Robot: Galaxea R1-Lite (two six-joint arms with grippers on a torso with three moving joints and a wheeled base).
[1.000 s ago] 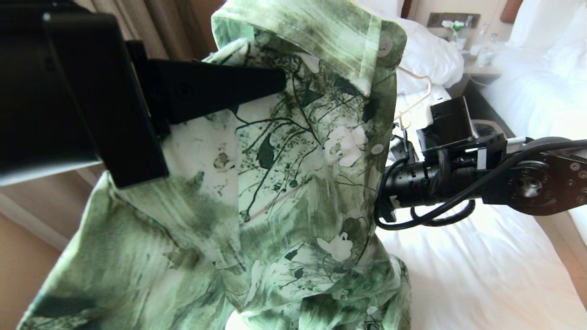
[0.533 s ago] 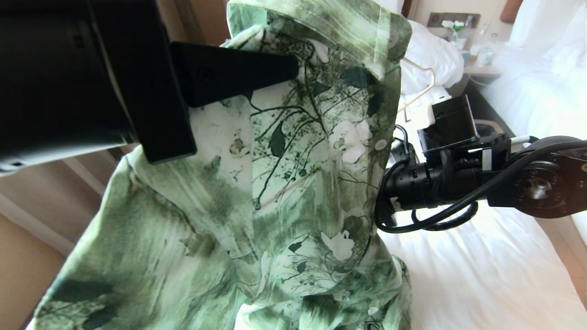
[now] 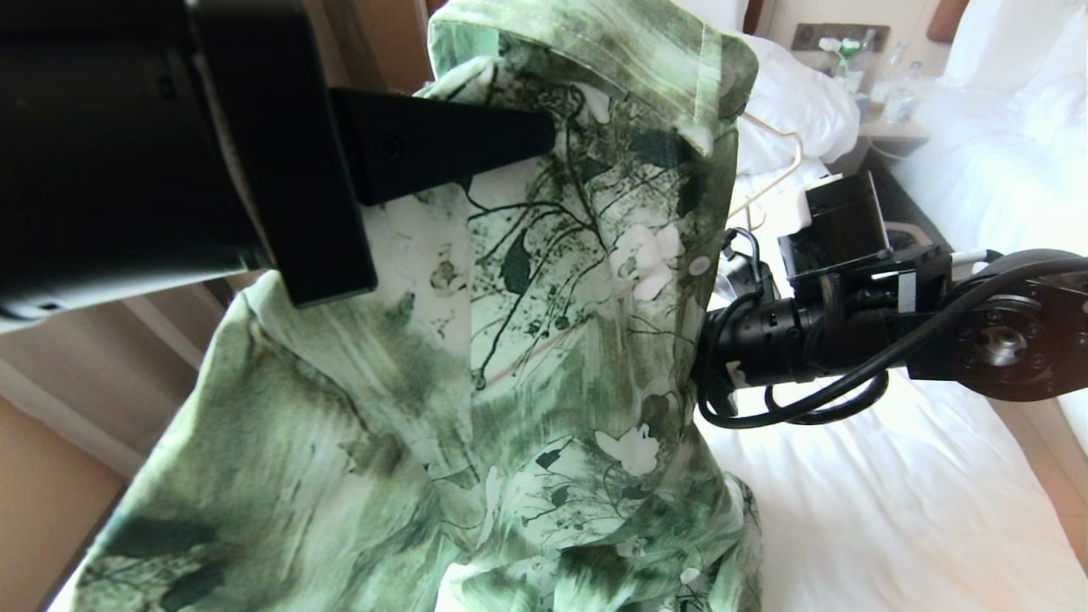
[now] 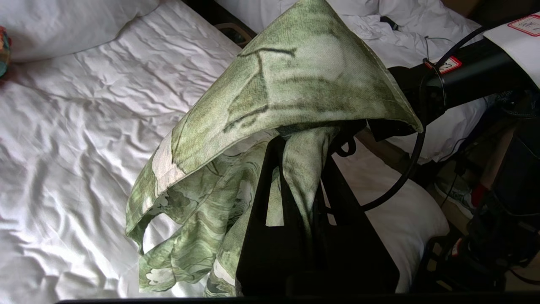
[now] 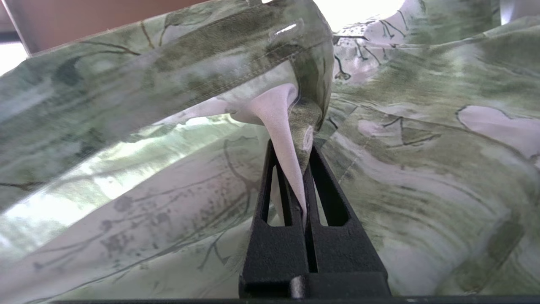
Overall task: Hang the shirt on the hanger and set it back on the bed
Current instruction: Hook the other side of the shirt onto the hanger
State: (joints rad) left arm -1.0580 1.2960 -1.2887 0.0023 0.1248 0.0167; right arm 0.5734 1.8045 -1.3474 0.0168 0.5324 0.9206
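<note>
The green flower-print shirt (image 3: 552,340) hangs in the air in front of me, over the bed (image 3: 867,510). My left gripper (image 3: 548,136), high on the left, is shut on a bunch of cloth just under the collar; in the left wrist view the shirt (image 4: 295,84) drapes over its black fingers (image 4: 270,190). My right arm (image 3: 799,340) reaches in from the right, its gripper hidden behind the shirt's buttoned edge. In the right wrist view that gripper (image 5: 295,147) is shut on a fold of the shirt (image 5: 422,169). The cream hanger (image 3: 797,157) lies on the bed behind the shirt, mostly hidden.
A second white bed (image 3: 1003,170) stands at the right, with a nightstand (image 3: 888,127) holding bottles between the beds. A white pillow (image 4: 63,25) and something colourful lie at the head of the bed. Curtain and wall are on the left.
My left gripper has held the top of the shirt almost still. The right arm has barely moved at the shirt's edge.
</note>
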